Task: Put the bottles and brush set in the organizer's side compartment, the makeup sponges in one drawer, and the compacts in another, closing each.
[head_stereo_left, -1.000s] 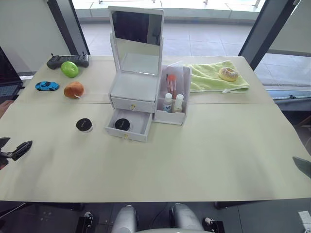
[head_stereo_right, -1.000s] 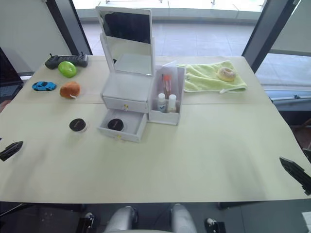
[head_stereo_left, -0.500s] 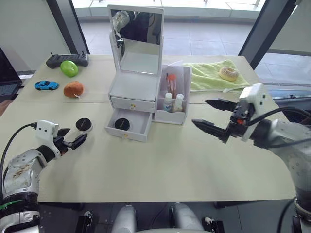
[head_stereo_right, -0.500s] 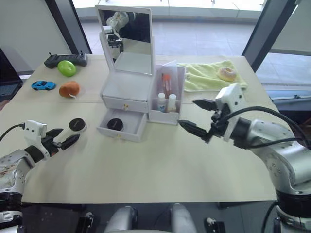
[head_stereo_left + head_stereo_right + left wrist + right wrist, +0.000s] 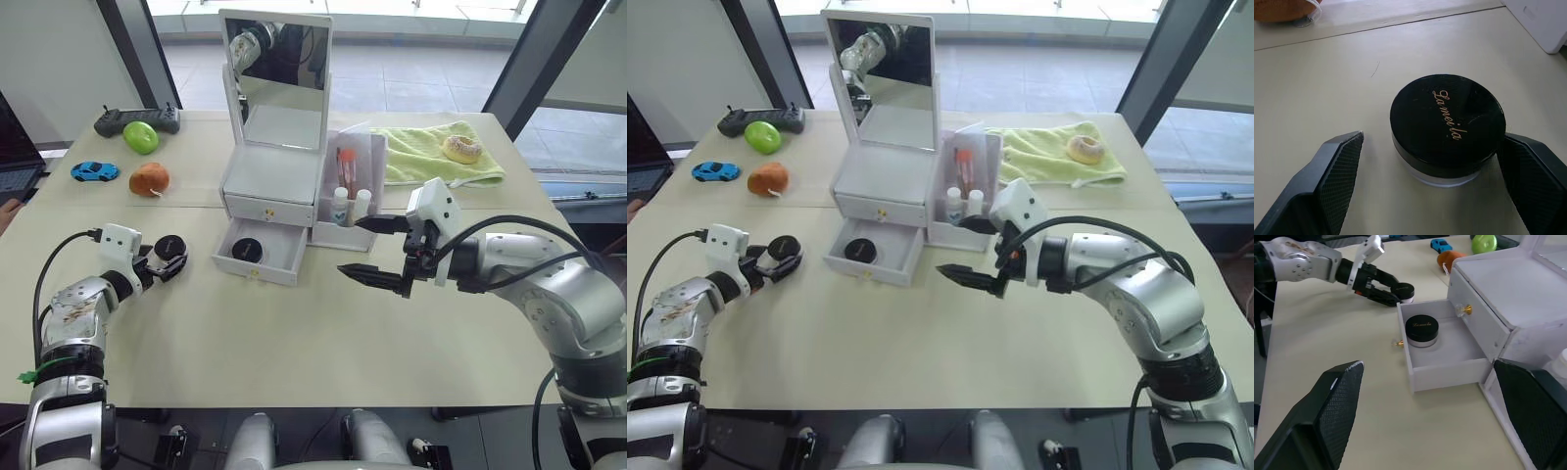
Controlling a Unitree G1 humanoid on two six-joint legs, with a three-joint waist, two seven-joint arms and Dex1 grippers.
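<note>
Tabletop: left claw (image 5: 1432, 188) now straddles the loose compact (image 5: 1447, 125).

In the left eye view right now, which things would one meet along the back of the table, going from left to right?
Small blue toy car → round green fruit → white plastic organizer with its upright square mirror → light green towel → glazed ring doughnut lying on that towel.

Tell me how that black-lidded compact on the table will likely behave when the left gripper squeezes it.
The compact looks rigid, so it should hold its shape between the left gripper fingers. Its glossy lid and rounded side may slip sideways. Lying flat and squat, it seems unlikely to tip.
</note>
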